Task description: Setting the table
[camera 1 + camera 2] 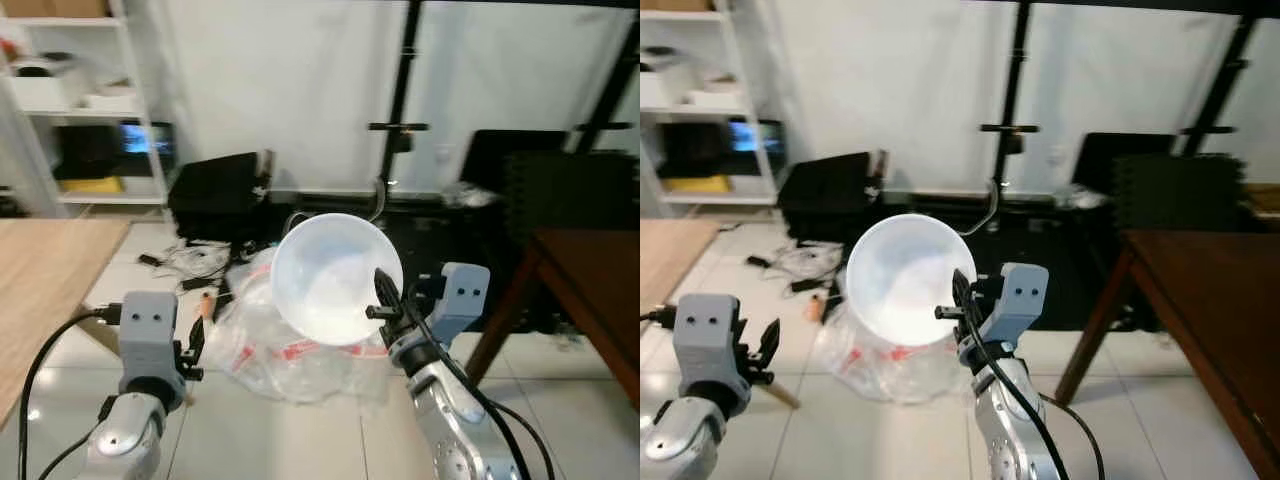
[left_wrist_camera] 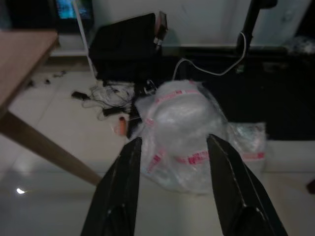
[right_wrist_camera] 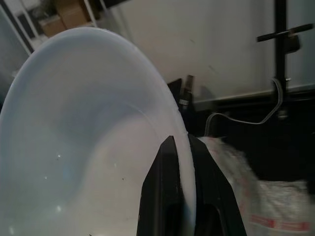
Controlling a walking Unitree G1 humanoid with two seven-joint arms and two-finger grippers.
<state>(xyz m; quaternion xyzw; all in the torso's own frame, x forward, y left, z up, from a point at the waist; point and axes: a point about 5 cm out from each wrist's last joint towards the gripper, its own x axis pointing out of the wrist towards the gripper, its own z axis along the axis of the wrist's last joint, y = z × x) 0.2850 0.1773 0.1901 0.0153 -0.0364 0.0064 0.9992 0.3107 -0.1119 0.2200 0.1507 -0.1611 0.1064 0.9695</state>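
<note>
- Your right hand (image 3: 179, 147) pinches the white bowl (image 1: 335, 277) by its rim, tilted, above the floor's plastic bag (image 2: 189, 130);
- Your left hand (image 2: 172, 147) hangs wide, empty.

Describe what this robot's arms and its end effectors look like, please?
Both arms are silver metal with rounded joints. Each wrist carries a grey boxy block with two small dark dots. Black cables loop along both arms. The left end effector and right end effector each have two long black tapering fingers.
</note>
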